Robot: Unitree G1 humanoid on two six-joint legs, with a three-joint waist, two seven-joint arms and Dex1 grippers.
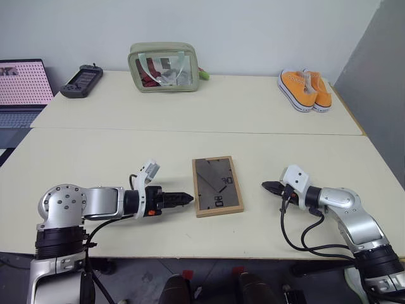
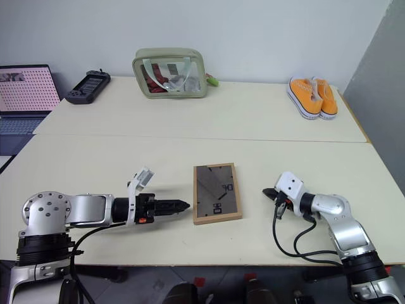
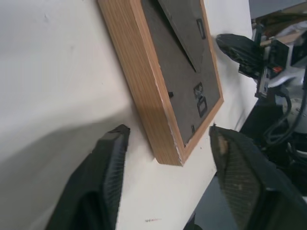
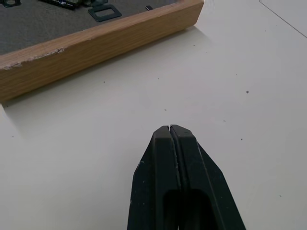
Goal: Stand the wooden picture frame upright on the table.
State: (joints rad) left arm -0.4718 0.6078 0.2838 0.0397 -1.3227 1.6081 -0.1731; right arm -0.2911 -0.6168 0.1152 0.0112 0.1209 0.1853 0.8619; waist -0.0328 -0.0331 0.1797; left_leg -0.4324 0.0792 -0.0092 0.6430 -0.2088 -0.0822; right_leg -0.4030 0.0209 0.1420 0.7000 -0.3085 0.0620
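Observation:
The wooden picture frame [image 1: 218, 185] lies flat on the table [image 1: 114, 158], back panel up, with its folded stand and black marks showing. My left gripper [image 1: 188, 199] hovers just left of the frame's near left corner, pointing at it. In the left wrist view its fingers [image 3: 112, 143] stand open, with that corner of the frame [image 3: 148, 81] just ahead of the gap between them and nothing held. My right gripper [image 1: 267, 186] is shut and empty, a short way right of the frame and pointing at its right edge [image 4: 96, 43].
A green clear-windowed pouch [image 1: 163, 67], a black handheld controller [image 1: 82, 81] and a pair of orange shoes [image 1: 305, 90] sit along the far edge. A laptop [image 1: 22, 85] stands at the far left. A seam [image 1: 190, 131] crosses the table beyond the frame.

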